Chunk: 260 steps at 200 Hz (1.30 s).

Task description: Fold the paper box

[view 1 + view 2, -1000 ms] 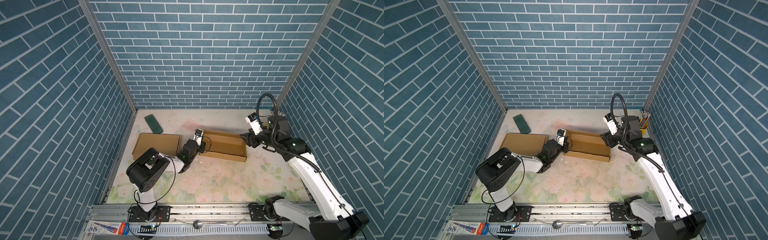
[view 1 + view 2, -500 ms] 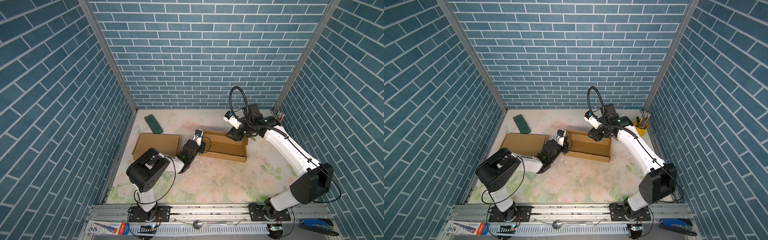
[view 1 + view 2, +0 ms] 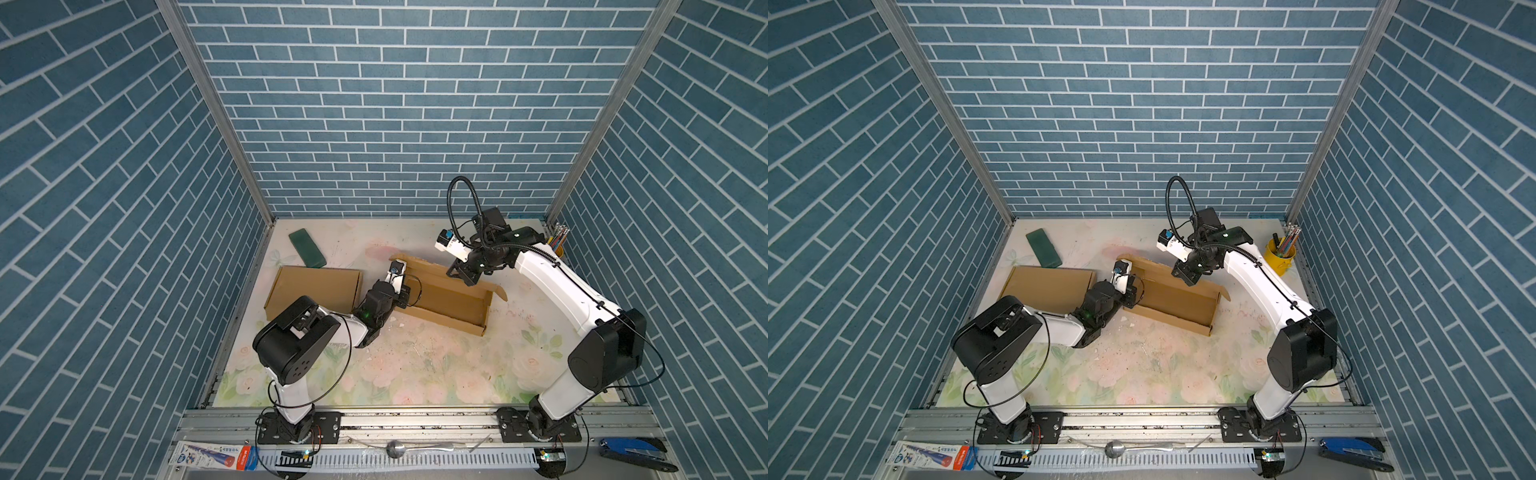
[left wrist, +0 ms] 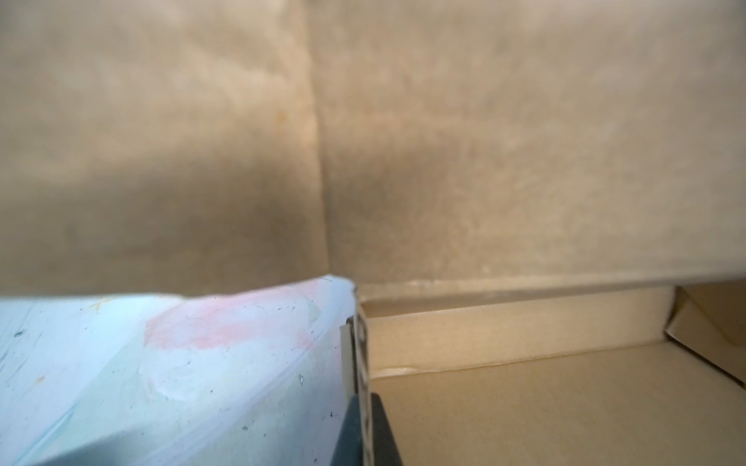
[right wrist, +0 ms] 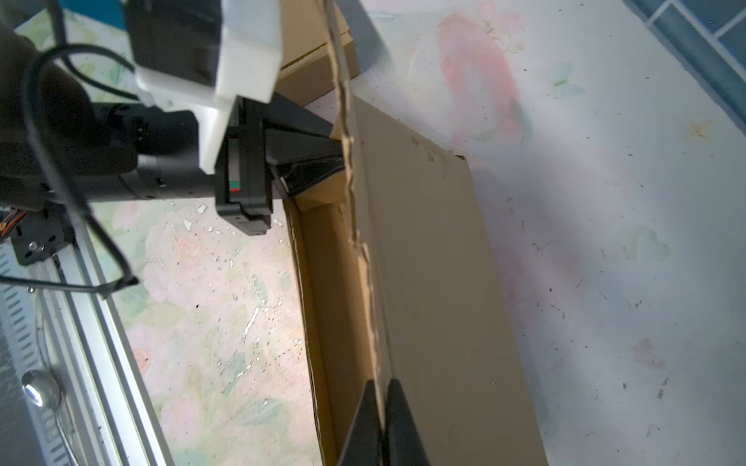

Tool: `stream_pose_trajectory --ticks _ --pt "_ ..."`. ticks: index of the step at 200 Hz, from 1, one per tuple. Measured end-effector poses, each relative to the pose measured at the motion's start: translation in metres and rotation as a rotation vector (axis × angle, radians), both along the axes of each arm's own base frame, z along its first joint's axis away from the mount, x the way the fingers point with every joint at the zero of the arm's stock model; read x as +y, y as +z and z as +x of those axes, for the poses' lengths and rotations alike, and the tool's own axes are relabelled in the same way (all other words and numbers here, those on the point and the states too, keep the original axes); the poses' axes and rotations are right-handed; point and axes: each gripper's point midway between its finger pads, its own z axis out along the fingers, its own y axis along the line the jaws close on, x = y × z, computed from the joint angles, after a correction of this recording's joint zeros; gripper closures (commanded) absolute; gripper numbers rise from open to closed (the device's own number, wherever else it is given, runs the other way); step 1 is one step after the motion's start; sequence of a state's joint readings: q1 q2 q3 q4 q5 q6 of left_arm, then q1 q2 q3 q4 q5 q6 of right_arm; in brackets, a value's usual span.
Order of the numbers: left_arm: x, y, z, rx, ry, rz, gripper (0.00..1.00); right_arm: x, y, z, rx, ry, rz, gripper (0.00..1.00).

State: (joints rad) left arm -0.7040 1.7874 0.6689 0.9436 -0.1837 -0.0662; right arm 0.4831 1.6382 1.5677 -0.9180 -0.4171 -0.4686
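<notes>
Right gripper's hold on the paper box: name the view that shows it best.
Right wrist view: the right gripper pinches the paper box wall edge, close up. Both top views show it small; the left wrist view misses it.

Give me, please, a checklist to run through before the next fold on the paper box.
1. Right gripper shut on the paper box's back wall: ok.
2. Left gripper shut on its end wall: ok.
3. Opposite end flap folded in: not ok, it splays outward.
4. Green case apart from the box: ok.
5. Back wall's top edge undamaged: cannot tell, it looks ragged.
</notes>
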Motion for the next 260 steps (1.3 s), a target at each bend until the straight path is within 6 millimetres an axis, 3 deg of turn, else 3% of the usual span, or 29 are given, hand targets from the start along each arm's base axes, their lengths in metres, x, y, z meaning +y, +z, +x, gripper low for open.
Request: stream_pose_trajectory --ticks 40,85,108,154,193,215,241,260 --pt "0.004 -0.005 -0.005 0.017 -0.001 0.013 0.97 0.003 -0.007 -0.01 0.028 0.028 0.011 0.99" --pt "0.018 -0.008 -0.022 0.053 0.003 0.046 0.82 0.004 -0.023 -0.023 0.06 0.041 0.036 1.0" --pt "0.028 0.012 -0.03 0.033 0.016 0.033 0.75 0.004 -0.033 -0.025 0.076 0.029 0.04 1.0" --pt "0.057 0.07 -0.05 -0.06 0.069 -0.021 0.7 0.007 -0.044 -0.033 0.058 0.038 0.056 1.0" --pt "0.076 0.101 -0.061 -0.095 0.098 0.004 0.54 0.009 -0.057 -0.042 0.028 0.048 0.061 1.0" --pt "0.081 0.116 -0.053 -0.081 0.108 0.024 0.46 0.011 -0.065 -0.047 0.02 0.057 0.062 1.0" --pt "0.084 0.136 -0.034 -0.047 0.11 0.018 0.44 0.014 -0.075 -0.053 0.013 0.072 0.054 1.0" --pt "0.08 0.141 -0.018 0.006 0.093 0.024 0.44 0.018 -0.079 -0.057 0.01 0.085 0.049 1.0"
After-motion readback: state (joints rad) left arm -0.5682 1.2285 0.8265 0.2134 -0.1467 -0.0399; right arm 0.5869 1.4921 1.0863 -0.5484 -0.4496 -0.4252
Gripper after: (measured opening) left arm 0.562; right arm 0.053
